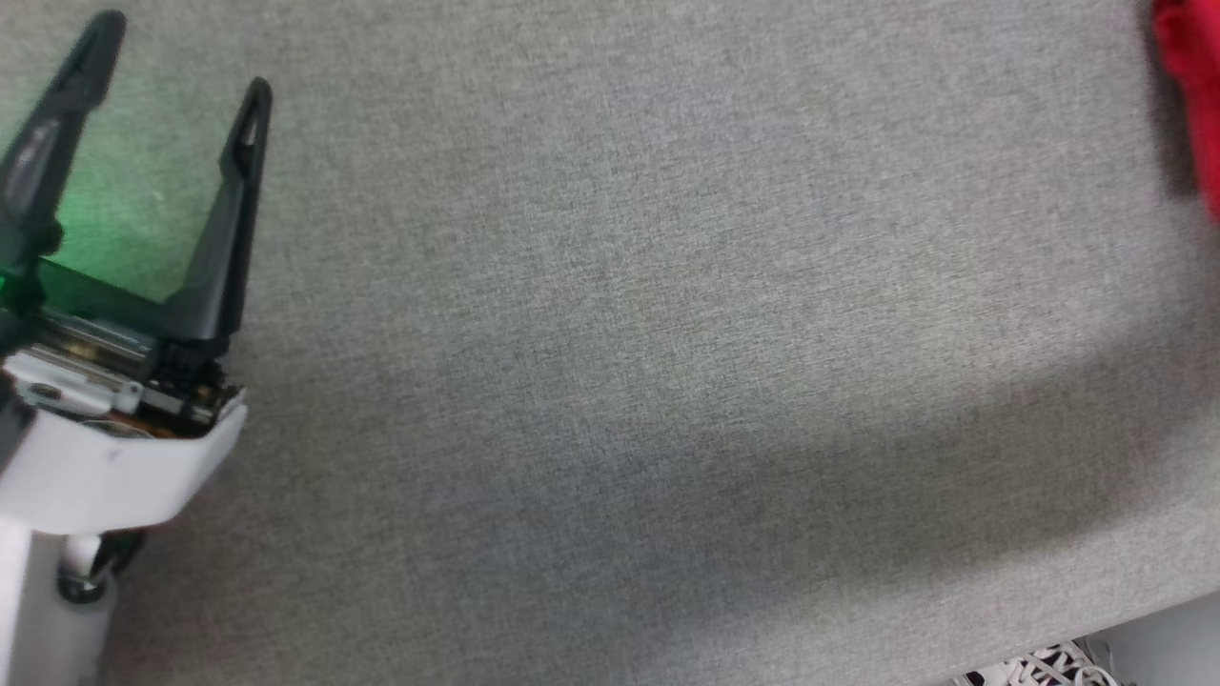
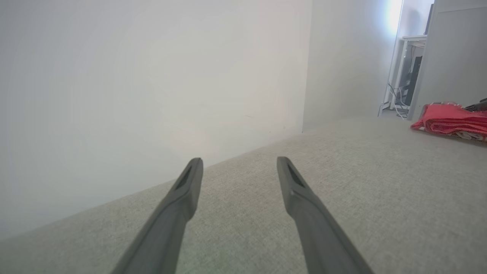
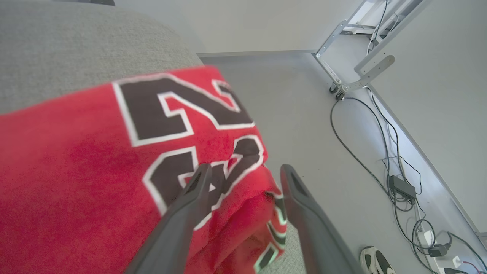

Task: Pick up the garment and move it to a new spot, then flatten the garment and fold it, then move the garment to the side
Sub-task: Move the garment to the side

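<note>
Garment (image 3: 76, 171) lay folded, black-and-white block digits up, at the right end of the grey fabric surface (image 1: 610, 333). In the head view it was just a red sliver at the top right corner. One corner was bunched and drooped at the rim, with the floor (image 3: 304, 114) right beyond.

Right end effector (image 3: 244, 171) had its fingers spread wide, straddling that bunched corner. Cloth sat between them with no pinch visible. Whether a finger touched the fabric could not be told.

Left end effector (image 1: 183, 57) was wide, nothing in it, over bare surface well apart from the garment.

This read as the last step, the move to the side, at the point of letting go.

- **Exit:** best done straight back along the finger axis with the jaws wide, so neither tip hooked a layer.
- **No sideways sweep:** that would likely have peeled the top fold open or dragged the stack toward the rim.
- **Main risk:** the drooping corner, since knit fabric slides and its weight could have pulled more cloth over.
- **If it crept:** a push inward on the top face would have suited better than a re-pinch of the corner.
- **Left arm:** nothing for it to do there.
</note>
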Robot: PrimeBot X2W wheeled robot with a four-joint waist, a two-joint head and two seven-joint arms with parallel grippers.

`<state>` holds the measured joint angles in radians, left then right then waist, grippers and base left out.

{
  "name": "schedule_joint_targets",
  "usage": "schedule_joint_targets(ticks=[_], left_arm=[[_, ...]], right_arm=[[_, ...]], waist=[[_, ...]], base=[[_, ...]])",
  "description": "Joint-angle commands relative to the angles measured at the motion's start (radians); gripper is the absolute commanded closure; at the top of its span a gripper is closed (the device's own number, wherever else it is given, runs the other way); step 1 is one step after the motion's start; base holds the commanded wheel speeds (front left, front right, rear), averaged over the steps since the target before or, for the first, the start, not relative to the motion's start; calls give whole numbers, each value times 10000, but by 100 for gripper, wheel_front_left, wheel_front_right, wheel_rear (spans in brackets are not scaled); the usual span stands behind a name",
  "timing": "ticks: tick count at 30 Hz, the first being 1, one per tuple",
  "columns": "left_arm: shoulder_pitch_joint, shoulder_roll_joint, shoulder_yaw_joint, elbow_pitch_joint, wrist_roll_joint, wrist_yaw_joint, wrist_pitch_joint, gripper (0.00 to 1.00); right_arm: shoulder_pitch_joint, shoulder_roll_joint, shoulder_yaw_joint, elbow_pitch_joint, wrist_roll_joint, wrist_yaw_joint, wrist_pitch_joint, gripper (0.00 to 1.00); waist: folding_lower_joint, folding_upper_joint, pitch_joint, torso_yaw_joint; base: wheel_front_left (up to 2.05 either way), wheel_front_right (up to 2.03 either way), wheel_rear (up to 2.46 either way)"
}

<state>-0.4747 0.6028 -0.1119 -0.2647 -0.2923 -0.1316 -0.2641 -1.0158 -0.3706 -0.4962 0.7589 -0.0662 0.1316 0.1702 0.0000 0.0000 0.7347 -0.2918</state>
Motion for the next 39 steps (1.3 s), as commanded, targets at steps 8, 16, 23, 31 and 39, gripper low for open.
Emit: schedule_joint_targets(ticks=[8,16,23,31,39], left_arm=[[451,-1158,-33,634,52,24,7,0],[1380,-2076,24,1632,-99,24,7,0],[2374,-2917,349,2559,-92,24,7,0],[3165,-3405,726,3062,-101,24,7,0],[4178,-3917,1171,3479,41,24,7,0]], right_arm=[[460,-291,1245,262,548,-21,-437,0],[1607,-264,2970,-348,2076,-21,-1171,0],[3672,-129,4227,-1784,3110,-21,-2201,0],[5114,301,5070,-3037,3367,-21,-2973,0],[6658,792,5464,-3942,3772,-21,-3345,0]], waist=[[0,0,-1489,595],[0,0,-2936,1402],[0,0,-4271,2234],[0,0,-5195,2598],[0,0,-6438,2837]], base=[[0,0,0],[0,0,0],[0,0,0],[0,0,0],[0,0,0]])
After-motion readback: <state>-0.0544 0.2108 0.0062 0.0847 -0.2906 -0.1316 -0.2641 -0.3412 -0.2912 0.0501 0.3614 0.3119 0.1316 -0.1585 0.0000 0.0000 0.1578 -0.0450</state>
